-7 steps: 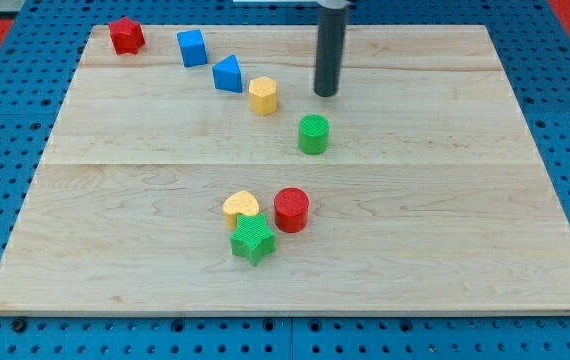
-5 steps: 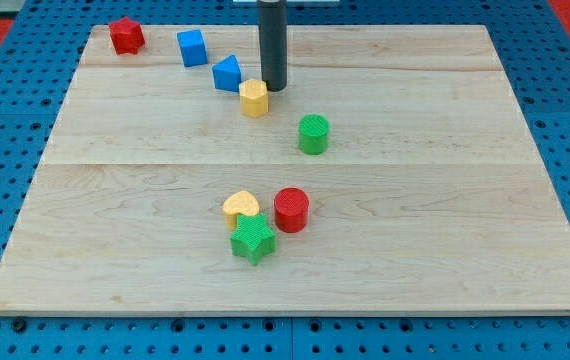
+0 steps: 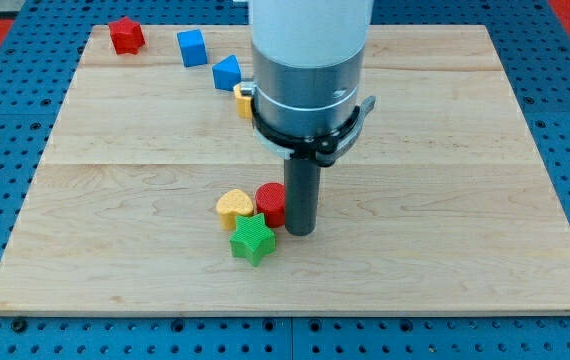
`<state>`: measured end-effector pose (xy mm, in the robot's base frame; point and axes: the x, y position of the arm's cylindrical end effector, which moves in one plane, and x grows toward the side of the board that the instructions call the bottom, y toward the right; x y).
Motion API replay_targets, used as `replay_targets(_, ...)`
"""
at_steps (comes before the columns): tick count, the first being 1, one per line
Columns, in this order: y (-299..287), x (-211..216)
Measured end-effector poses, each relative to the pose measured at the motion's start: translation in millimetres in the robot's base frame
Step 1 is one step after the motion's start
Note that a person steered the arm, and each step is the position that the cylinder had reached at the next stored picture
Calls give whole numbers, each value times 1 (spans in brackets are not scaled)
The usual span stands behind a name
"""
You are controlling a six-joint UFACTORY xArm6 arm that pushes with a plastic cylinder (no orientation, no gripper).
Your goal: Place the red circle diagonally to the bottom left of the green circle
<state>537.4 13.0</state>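
Observation:
The red circle (image 3: 270, 202) sits near the board's middle, low in the view. My tip (image 3: 300, 232) is down on the board right against its right side. The arm's big grey body hides the green circle, so I cannot see where it stands. A yellow heart (image 3: 233, 206) touches the red circle on its left. A green star (image 3: 252, 240) lies just below them.
A red block (image 3: 125, 35) is at the view's top left. Two blue blocks (image 3: 191, 47) (image 3: 227, 71) follow to its right. A yellow block (image 3: 241, 98) peeks out from behind the arm. The wooden board (image 3: 465, 220) lies on a blue pegboard.
The arm swung from the view's top down to the red circle's right side. The red circle and the yellow heart shifted slightly left. The arm now covers the green circle.

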Motion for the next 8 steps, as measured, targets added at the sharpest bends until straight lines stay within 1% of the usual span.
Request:
replay_targets(1, -22, 25)
replay_targets(2, -35, -4)
replay_targets(3, -35, -29)
replay_targets(5, -126, -42)
replay_targets(6, -91, -55)
replay_targets(7, -41, -57)
replay_targets(8, 23, -57)
